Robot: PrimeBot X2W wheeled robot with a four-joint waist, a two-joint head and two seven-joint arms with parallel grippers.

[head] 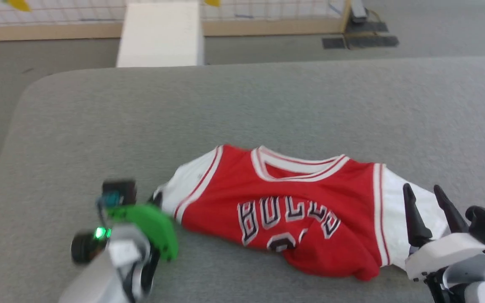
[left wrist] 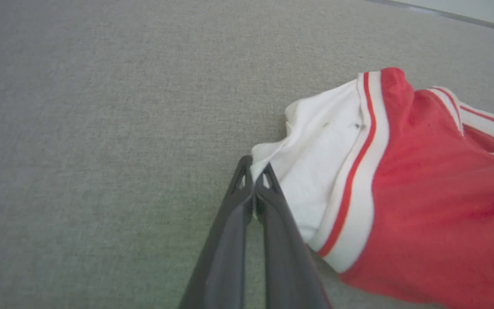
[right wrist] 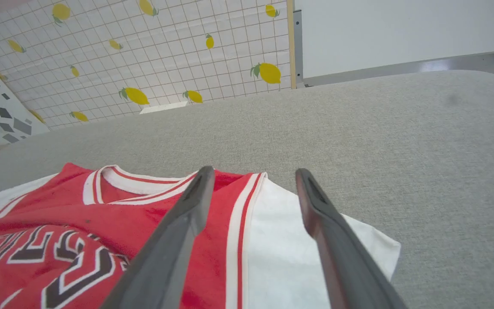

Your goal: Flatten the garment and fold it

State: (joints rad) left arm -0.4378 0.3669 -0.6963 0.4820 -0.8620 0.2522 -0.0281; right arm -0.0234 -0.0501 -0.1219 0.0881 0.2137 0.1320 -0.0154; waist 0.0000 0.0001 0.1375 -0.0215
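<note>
A: How does the left gripper [left wrist: 254,166] stand?
B: Its fingers are pressed together, pinching the hem of a white sleeve, low on the cloth.
A: And the right gripper [right wrist: 253,171]?
B: Fingers spread apart, holding nothing, poised above the opposite white sleeve.
A: Where is the garment [head: 293,198]?
B: It lies between the two grippers on the grey padded surface [head: 267,105], at the near side. It is chest up with the neckline toward the far edge, and its lower part is bunched and wrinkled rather than flat.
</note>
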